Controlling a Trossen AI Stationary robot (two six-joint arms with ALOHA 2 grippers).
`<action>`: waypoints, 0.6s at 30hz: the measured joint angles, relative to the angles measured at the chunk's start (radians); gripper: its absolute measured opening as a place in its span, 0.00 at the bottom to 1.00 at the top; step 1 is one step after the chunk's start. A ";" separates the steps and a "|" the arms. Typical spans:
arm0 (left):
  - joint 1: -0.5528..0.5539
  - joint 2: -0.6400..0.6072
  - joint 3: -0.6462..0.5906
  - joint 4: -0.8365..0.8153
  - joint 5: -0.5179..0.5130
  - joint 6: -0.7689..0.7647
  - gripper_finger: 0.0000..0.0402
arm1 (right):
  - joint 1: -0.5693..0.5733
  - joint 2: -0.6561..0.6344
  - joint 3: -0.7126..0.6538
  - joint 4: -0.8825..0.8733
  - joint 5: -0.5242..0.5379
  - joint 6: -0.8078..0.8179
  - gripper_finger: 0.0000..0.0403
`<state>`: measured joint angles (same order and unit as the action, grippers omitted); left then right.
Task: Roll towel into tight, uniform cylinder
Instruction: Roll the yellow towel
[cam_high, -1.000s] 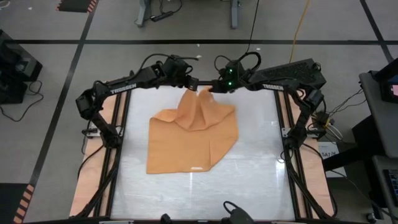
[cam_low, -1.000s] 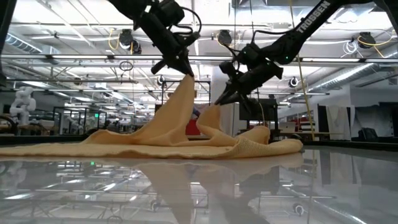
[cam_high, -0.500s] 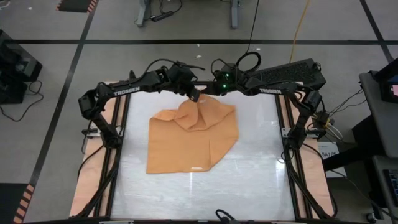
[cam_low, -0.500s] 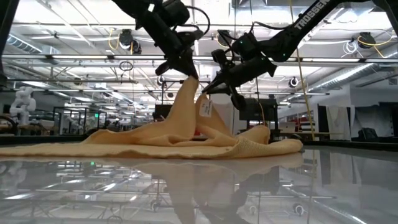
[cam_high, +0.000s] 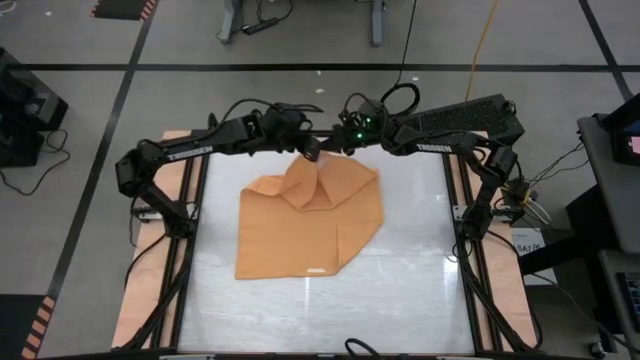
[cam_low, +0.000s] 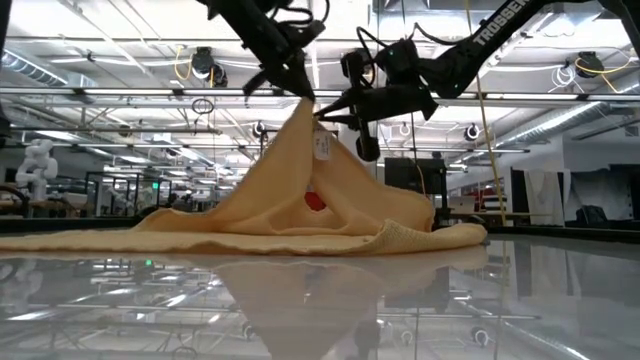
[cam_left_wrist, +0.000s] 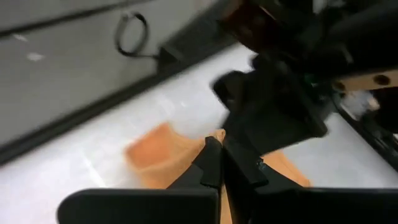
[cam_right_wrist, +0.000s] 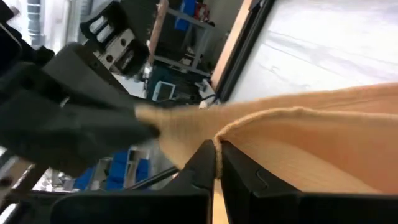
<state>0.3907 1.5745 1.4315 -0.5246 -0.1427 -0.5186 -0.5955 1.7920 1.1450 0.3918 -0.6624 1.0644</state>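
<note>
I have the left hand (cam_high: 312, 150) and right hand (cam_high: 335, 146) pinched shut together on the far edge of the plain orange-tan cloth towel (cam_high: 300, 225), tented above the worktop (cam_high: 410, 280). I'd keep both level, folding evenly toward me.

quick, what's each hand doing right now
Left hand: shut on the towel, lifting its far edge off the table.
Right hand: shut on the towel too, right beside the left hand.
</note>
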 joint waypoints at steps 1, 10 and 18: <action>-0.002 -0.008 0.000 -0.025 -0.035 0.000 0.02 | -0.001 0.000 0.000 0.008 0.000 0.011 0.02; -0.015 -0.018 0.000 -0.080 -0.144 0.012 0.02 | 0.000 -0.001 0.000 0.118 0.006 0.120 0.02; -0.057 -0.018 0.000 -0.056 -0.253 0.055 0.02 | 0.000 -0.001 0.000 0.122 0.006 0.129 0.02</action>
<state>0.3338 1.5570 1.4311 -0.5808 -0.3957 -0.4636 -0.5953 1.7912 1.1450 0.5142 -0.6567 1.1937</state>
